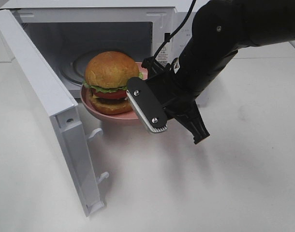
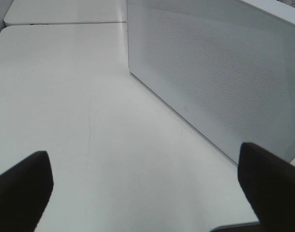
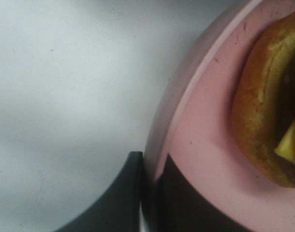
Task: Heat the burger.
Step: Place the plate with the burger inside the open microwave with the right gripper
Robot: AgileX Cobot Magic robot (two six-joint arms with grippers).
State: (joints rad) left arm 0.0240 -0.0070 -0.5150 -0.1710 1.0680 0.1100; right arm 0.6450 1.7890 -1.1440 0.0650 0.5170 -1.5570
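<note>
The burger [image 1: 110,79], with its golden bun, lettuce, tomato and cheese, rides on a round pink plate [image 1: 96,106] at the mouth of the open microwave [image 1: 113,36]. My right gripper [image 1: 146,116] is shut on the plate's near right rim. In the right wrist view its dark fingers [image 3: 133,193] clamp the plate's edge [image 3: 205,145], with the burger's lower bun [image 3: 263,111] just beyond. My left gripper [image 2: 147,193] is open and holds nothing. It hovers over the bare table beside the microwave's perforated outer wall [image 2: 225,72] and does not show in the exterior view.
The microwave door [image 1: 46,92] stands swung out to the left, its latch hooks [image 1: 96,133] pointing into the space in front. A glass turntable [image 1: 77,67] lies inside the cavity. The white table [image 1: 225,183] stretches out in front and to the right.
</note>
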